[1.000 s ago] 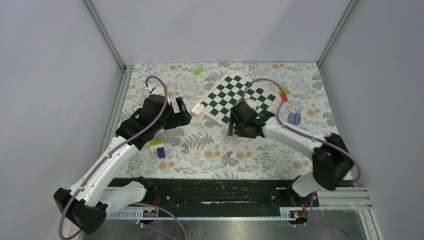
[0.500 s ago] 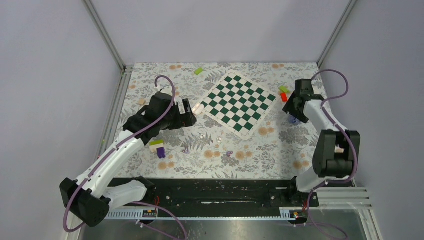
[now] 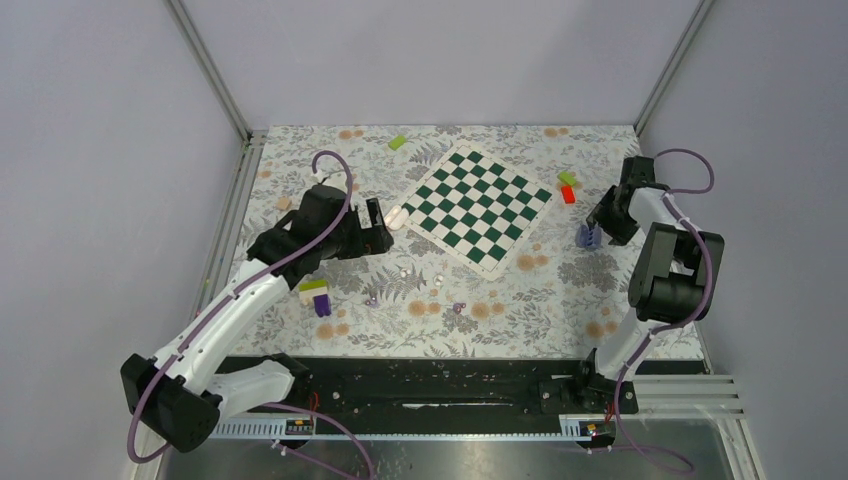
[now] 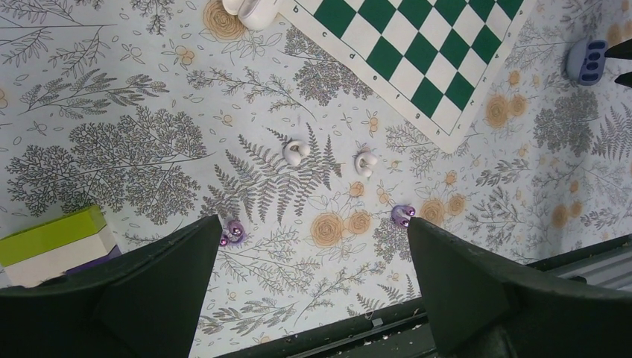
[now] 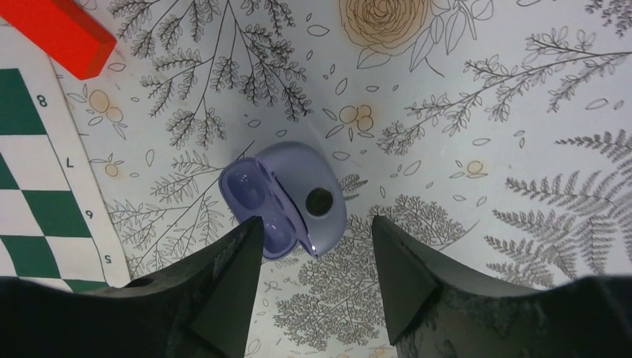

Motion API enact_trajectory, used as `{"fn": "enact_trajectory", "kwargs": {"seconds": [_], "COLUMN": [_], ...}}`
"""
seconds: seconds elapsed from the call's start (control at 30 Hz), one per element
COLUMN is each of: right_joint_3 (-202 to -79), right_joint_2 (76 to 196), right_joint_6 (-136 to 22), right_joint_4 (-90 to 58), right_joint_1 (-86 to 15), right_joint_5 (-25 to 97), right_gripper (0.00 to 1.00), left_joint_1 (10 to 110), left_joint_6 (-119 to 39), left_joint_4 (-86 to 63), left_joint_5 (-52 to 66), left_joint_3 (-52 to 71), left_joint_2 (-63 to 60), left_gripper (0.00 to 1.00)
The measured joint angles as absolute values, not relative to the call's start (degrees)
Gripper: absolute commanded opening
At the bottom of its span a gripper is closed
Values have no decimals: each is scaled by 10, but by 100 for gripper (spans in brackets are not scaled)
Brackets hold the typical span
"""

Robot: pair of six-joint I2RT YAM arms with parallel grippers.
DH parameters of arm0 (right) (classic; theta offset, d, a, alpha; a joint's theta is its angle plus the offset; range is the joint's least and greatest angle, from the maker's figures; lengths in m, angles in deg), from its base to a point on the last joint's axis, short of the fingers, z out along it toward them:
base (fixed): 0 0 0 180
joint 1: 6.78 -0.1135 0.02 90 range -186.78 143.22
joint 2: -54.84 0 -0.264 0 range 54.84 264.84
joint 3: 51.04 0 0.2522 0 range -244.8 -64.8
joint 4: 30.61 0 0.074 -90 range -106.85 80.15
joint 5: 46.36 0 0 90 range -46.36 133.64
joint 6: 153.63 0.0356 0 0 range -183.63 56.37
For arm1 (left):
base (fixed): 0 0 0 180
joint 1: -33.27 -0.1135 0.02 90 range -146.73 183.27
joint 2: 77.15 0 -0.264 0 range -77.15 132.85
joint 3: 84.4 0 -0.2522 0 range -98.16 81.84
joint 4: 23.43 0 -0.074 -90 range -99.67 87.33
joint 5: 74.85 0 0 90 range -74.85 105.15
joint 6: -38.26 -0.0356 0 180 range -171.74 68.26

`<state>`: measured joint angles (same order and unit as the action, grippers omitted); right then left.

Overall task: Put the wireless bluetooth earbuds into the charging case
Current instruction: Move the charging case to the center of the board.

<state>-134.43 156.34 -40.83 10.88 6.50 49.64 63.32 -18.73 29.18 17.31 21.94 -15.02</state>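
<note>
White earbuds (image 4: pixel 296 151) lie on the floral table (image 4: pixel 112 97) below the wide-apart left fingers (image 4: pixel 164 283); the right fingers (image 5: pixel 406 283), apart, flank a purple case (image 5: pixel 287 201) at right

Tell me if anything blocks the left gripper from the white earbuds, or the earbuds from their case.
Nothing visible does. The open left gripper hovers over both earbuds on bare mat; bare mat also runs from them to the charging case. Two purple buds lie aside.

Earbuds (image 4: pixel 296 150) apart, nothing touching them; purple specks (image 4: pixel 233 232) near, stacked block (image 4: pixel 52 242) further left.
</note>
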Motion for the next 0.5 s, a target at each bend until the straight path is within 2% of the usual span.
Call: {"fn": "enact_trajectory", "kwargs": {"seconds": [0.3,0.5], "right_joint_3": [-1361,-1368], "right_joint_2": [1612,1623], "right_joint_6": [-414,-414], "right_joint_4": [111,111], "right_joint_1": [78,79], "right_joint_5": [434,409], "right_gripper": [51,34], "left_joint_1": [633,633], "left_joint_6": [-188,-189], "left_joint_4": [291,291], "left_joint_5": [172,172], "left_joint_3": [219,220], "left_joint_2": [-130,-130], "left_gripper": [99,99]}}
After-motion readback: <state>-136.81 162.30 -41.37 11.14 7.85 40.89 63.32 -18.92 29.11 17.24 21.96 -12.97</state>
